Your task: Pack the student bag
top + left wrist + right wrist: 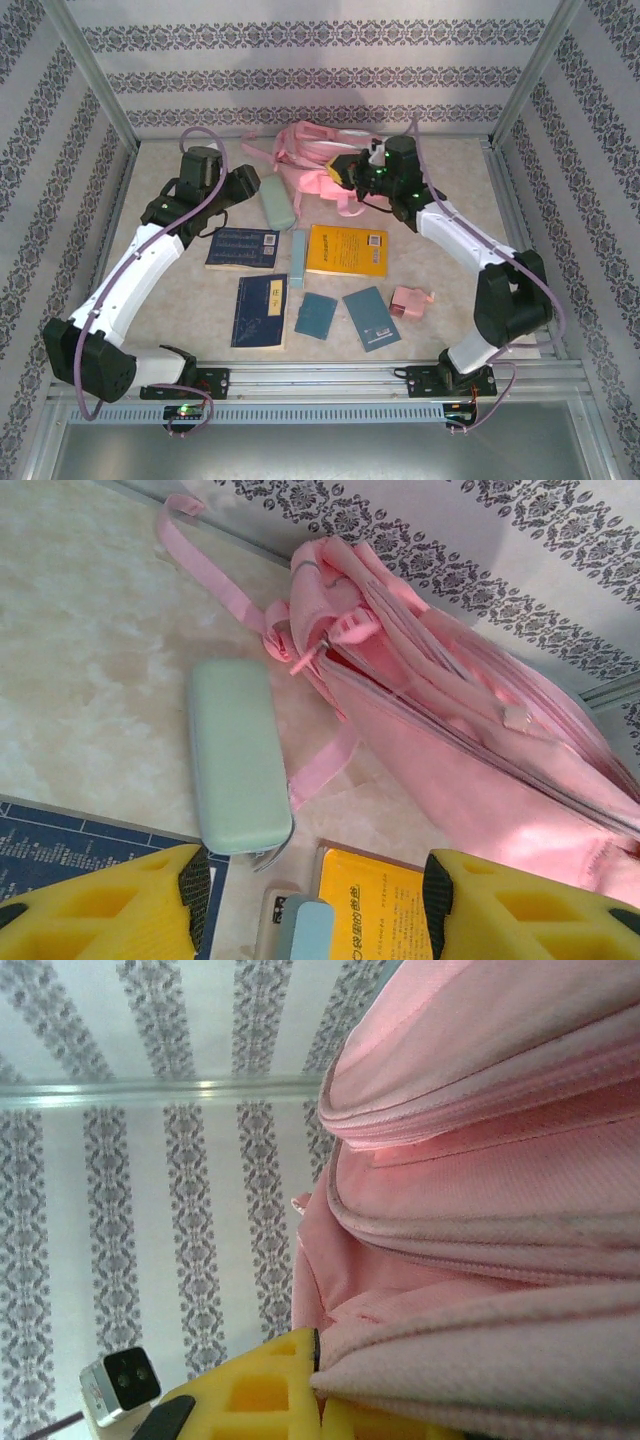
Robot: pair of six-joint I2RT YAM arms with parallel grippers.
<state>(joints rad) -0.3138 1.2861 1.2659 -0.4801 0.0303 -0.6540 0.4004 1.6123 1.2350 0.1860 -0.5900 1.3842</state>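
barely begun, i'd say: right claw (318,1360) pinches the large pink fabric backpack (300,150) upper centre, left claw (310,885) hangs released, yellow paperback book (346,250) and mint oblong case (274,206) lie outside.

The tabletop (200,300) carries one student bag (312,160), two dark blue books (243,248) (260,311), one yellow book (347,250), two teal notebooks (317,315) (371,318), one mint-green case (274,206), one pale blue slim item (298,258) and one small pink pouch (409,302).

Overhead; both wrists near student bag (300,150)
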